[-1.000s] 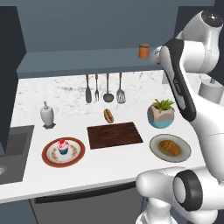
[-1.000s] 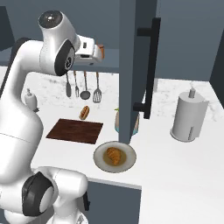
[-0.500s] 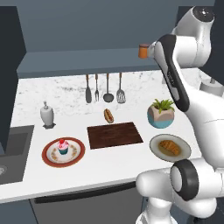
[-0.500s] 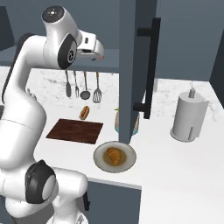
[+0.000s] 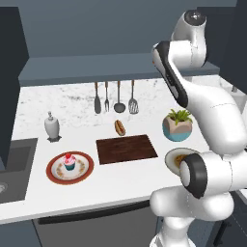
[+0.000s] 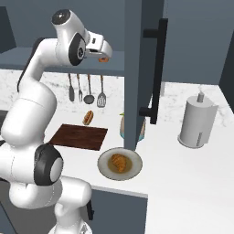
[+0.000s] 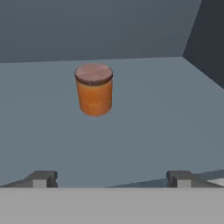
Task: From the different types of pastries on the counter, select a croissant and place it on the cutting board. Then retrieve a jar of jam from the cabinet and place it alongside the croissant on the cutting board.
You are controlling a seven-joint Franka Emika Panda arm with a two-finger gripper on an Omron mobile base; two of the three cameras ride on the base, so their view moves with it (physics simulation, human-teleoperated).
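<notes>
Gripper spread wide, empty; jar upright ahead, slightly left of centre, well apart from the fingertips. Bare shelf all round the jar; cabinet wall far right.

We see an orange jar of jam with a darker reddish-brown lid on the flat slate-grey shelf of the blue-grey cabinet. Below, the counter is plain white. The cutting board is dark brown with visible grain. The croissant is golden-tan, the cupcake pink-topped in a blue wrapper, the bun reddish-brown.
</notes>
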